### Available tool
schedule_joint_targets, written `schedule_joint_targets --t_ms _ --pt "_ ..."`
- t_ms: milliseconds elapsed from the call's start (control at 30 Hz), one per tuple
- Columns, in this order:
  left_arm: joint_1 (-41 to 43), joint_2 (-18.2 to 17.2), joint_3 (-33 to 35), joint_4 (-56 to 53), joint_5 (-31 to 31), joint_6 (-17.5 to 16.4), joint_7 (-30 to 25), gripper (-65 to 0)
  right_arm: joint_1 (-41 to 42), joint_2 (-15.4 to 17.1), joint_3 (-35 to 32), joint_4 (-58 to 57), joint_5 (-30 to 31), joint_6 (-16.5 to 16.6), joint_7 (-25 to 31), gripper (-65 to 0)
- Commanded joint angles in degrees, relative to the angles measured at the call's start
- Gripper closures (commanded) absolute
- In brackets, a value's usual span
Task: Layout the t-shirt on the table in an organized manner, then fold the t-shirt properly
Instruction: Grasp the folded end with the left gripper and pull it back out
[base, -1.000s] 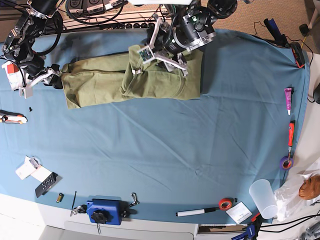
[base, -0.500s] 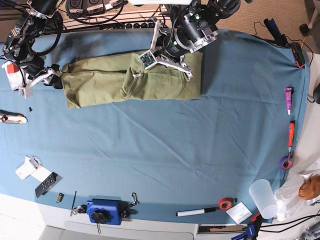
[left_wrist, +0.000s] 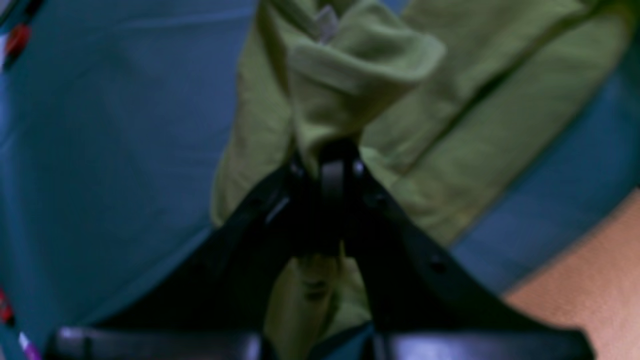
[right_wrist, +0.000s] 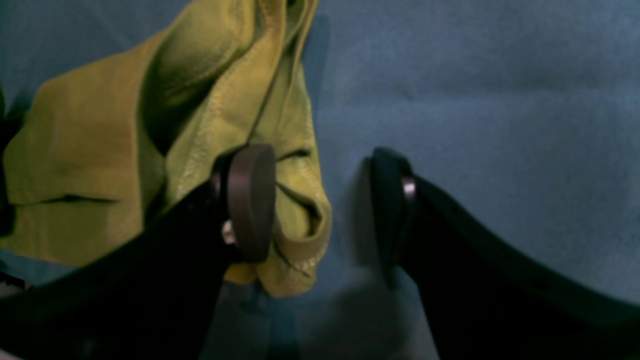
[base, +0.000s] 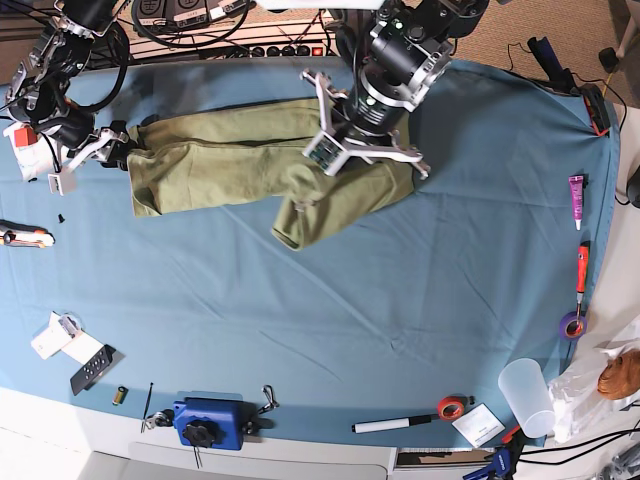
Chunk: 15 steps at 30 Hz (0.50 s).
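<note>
The left gripper (left_wrist: 332, 165) has its jaws shut tight on a bunch of the t-shirt (left_wrist: 350, 75). The green cloth puffs up above the jaws, and a bit of white shows near the top of the fold. More green cloth spreads out to both sides of the jaws, lying on the blue table (left_wrist: 100, 125).

The right gripper (right_wrist: 320, 210) has its jaws wide apart. One round pad (right_wrist: 250, 200) touches the edge of the t-shirt (right_wrist: 90, 150), where a thick hem curls over. The other pad rests over the bare table (right_wrist: 475, 90), with nothing between the two pads but a little curl of cloth.

From the base view, the t-shirt (base: 220, 160) lies in a long band near the far edge of the table (base: 330, 320). The left gripper (base: 345, 150) sits over the middle of it, and a flap of cloth hangs down toward the front. The right gripper (base: 95, 145) is at the end of the shirt on that view's left.

A clear plastic cup (base: 527, 397) stands near the front corner of the table. It is not clear if anything is in it. A marker (base: 390, 425) and a roll of red tape (base: 452, 407) lie near it.
</note>
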Motion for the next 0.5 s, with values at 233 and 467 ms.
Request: schedule_joint_targets --t_ms 233,467 --pt "0.42 0.31 -11.69 1.22 -0.52 1.20 -0.02 0.0 0.33 0.98 0.13 0.66 6.58 0.10 -4.37 -30.6" --pt "4.17 0.31 -24.83 1.40 -6.93 0.26 -0.26 0.0 0.35 0.98 0.13 0.66 6.69 0.10 -4.13 -30.6"
